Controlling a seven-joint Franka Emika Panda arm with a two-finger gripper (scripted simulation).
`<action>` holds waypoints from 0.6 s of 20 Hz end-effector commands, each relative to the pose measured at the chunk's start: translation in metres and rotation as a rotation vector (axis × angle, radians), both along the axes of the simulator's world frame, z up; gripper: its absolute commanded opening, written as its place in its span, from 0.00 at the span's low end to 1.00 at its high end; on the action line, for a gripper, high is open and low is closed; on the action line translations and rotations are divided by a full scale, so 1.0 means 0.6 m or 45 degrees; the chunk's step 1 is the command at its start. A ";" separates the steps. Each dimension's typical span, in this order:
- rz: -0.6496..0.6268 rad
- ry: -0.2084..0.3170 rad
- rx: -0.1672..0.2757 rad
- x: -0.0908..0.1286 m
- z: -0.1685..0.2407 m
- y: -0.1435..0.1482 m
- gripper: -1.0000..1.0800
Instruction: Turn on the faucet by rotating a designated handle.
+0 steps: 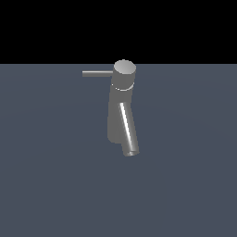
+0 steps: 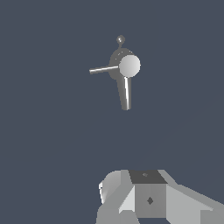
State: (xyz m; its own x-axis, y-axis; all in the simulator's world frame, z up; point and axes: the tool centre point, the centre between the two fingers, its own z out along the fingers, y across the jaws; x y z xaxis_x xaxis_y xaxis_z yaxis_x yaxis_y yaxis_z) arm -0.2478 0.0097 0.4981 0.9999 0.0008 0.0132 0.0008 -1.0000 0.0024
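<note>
The faucet (image 1: 119,109) is a small grey metal body standing upright on the dark floor, with a round flat cap (image 1: 124,68) and a slanted spout (image 1: 128,132). The handle (image 1: 97,73), a thin straight rod, sticks out of the cap toward the exterior view's left. From above, the wrist view shows the faucet (image 2: 129,65), its handle (image 2: 103,69) and its spout (image 2: 126,94). Only the blocky white-grey body of my gripper (image 2: 146,199) shows there, well apart from the faucet. Its fingers are not distinguishable. The exterior view shows no arm.
A flat blue-grey floor (image 1: 46,185) surrounds the faucet, under a black background band. A tiny grey knob (image 2: 120,40) shows just beyond the faucet in the wrist view.
</note>
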 end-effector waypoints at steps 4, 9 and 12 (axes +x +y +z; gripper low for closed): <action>-0.008 -0.002 0.003 0.001 -0.002 0.001 0.00; -0.058 -0.017 0.022 0.005 -0.015 0.006 0.00; -0.111 -0.032 0.041 0.009 -0.028 0.012 0.00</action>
State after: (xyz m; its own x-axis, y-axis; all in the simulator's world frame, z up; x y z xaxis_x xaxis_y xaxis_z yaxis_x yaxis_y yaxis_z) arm -0.2436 0.0152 0.4854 0.9973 -0.0661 0.0318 -0.0654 -0.9976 -0.0228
